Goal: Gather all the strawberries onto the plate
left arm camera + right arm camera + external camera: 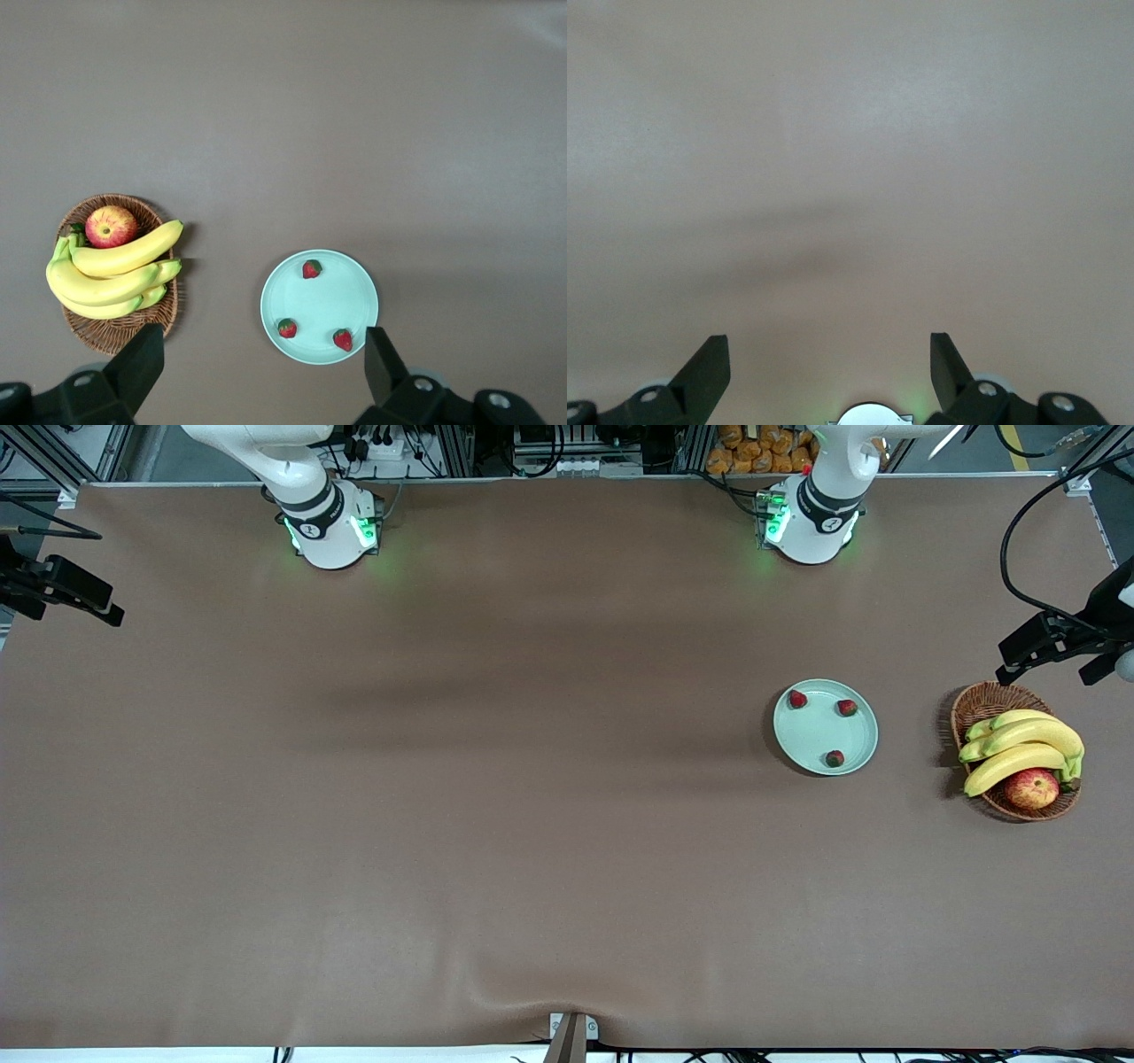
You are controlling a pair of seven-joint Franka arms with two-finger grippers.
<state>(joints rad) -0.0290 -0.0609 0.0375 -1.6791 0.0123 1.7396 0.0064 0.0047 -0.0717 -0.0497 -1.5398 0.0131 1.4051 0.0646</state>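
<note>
holding three strawberries (798,699), plate (811,735); basket (974,707) holds bananas (1028,735), apple (1031,788).

Both arms wait, drawn up near their bases along the robots' edge of the counter. The left arm (819,509) rises from its white base, green lights glowing at the collar, and its upper links run out of the front view. The right arm (310,505) stands the same way at its own end. The left gripper (264,376) hangs high with its jaws spread wide and nothing between them; its dark fingertips (142,359) show in its wrist view. The right gripper (830,376) is likewise raised, jaws wide apart and empty.
</note>
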